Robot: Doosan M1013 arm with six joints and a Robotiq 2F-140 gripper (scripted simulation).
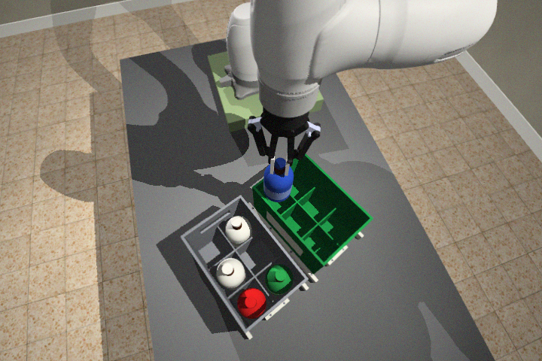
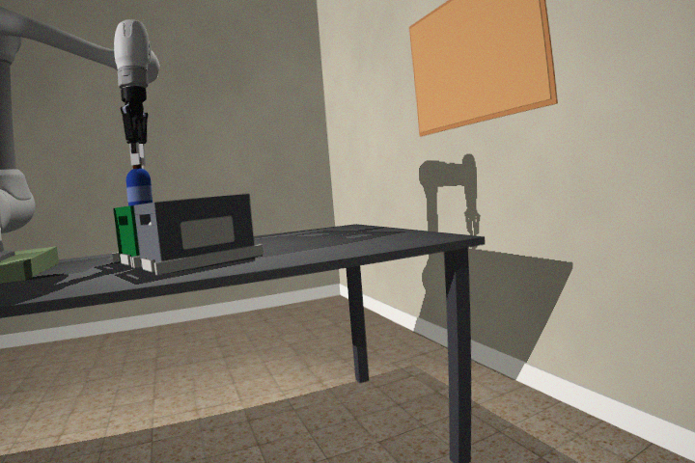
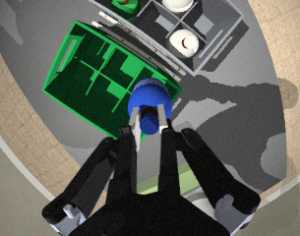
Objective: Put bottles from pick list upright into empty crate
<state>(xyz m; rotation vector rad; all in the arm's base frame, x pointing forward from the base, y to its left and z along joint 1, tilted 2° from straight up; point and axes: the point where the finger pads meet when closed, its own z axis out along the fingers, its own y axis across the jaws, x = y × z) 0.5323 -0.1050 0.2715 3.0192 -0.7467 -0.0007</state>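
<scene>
My gripper (image 1: 279, 167) (image 2: 135, 158) (image 3: 149, 114) is shut on the neck of an upright blue bottle (image 1: 278, 185) (image 2: 138, 188) (image 3: 150, 93) with a pale blue label band. The bottle hangs above the arm-side corner of the green crate (image 1: 336, 195) (image 2: 124, 231) (image 3: 90, 115), whose visible compartments hold no bottle. The grey crate (image 1: 211, 225) (image 2: 168, 218) holds two white bottles (image 1: 237, 232) (image 1: 230, 274) (image 3: 184, 43), a green bottle (image 1: 278, 279) (image 3: 125, 5) and a red bottle (image 1: 251, 303). Two grey compartments are empty. No pick list is visible.
The crates stand close together on the dark table (image 1: 387, 276) (image 2: 316, 248), with pale low rails along their bases. The arm's light green base plate (image 1: 233, 113) (image 2: 41, 261) is behind them. An orange board (image 2: 485, 65) hangs on the wall.
</scene>
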